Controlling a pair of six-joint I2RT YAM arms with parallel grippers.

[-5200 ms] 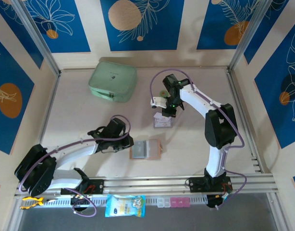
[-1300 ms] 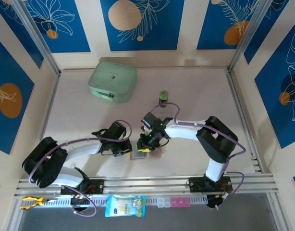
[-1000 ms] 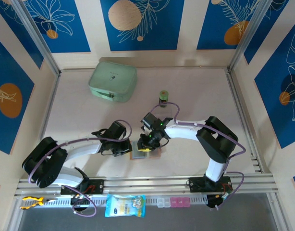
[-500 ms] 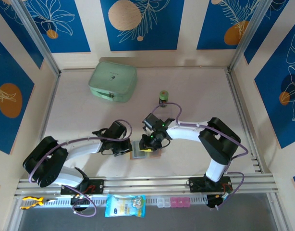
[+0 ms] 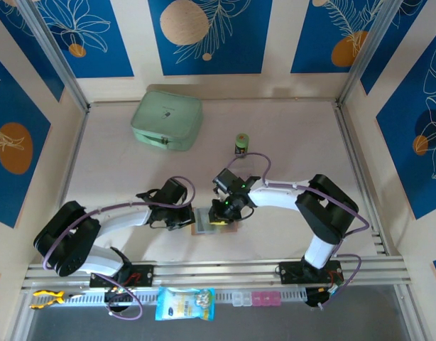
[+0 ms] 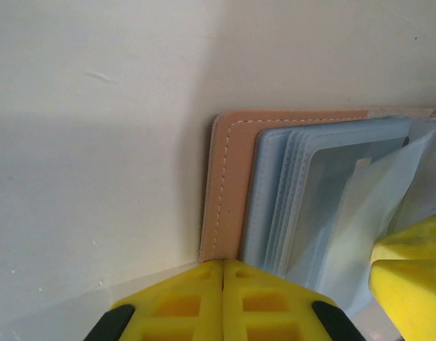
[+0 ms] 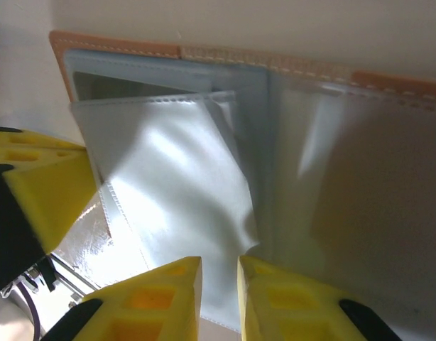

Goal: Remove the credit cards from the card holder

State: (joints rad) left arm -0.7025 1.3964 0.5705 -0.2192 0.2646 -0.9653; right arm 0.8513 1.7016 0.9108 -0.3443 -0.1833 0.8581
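Card holder (image 5: 204,227) lies opened flat on the table (image 5: 296,142), near its front edge at mid-width, between the two grippers, with its pinkish-brown cover (image 6: 229,185) down and the pale blue-grey panels and clear sleeves (image 7: 175,199) facing up. Left gripper (image 5: 190,218) is closed with its fingers pressed together and nothing between them, its tips at the holder's left edge. Right gripper (image 5: 220,212) sits over the holder with its jaws drawn nearly together at the lower edge of a lifted clear sleeve; whether the sleeve is pinched cannot be determined.
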